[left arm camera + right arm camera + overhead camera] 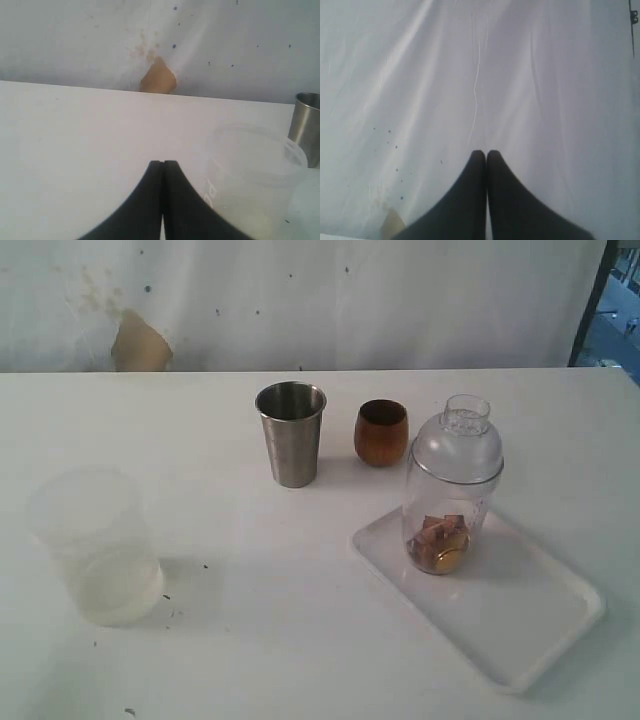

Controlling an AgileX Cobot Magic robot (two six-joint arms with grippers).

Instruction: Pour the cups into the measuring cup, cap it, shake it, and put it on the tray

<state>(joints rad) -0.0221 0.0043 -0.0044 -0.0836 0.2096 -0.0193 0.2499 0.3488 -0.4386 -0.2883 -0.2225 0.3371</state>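
In the exterior view neither arm shows, so I read the layout alone. The measuring cup (450,515) stands upright on the tray (530,620), near the tray's end that faces the other cups, with the cap (458,445) seated on it and brown pieces lying at its bottom. The steel tumbler (291,435) and the wooden cup (381,432) stand side by side on the table behind and to the left of the tray, apart from it, and a frosted plastic cup (95,545) sits well off on the left. The capped cylinder is on the right half of this view with its long axis vertical, so I judge my right arm the nearer one if it needed another touch. To my eye the task looks finished as things lie. In the left wrist view the left gripper (163,163) has its fingers pressed together on nothing. The frosted cup (255,175) is just beside it and the tumbler's edge (306,125) is beyond, while the measuring cup is out of this view. In the right wrist view the right gripper (486,152) is also pressed together and empty. It points at the white cloth backdrop (470,75) rather than down at the table, so the measuring cup and the tray lie below and outside what this camera shows.
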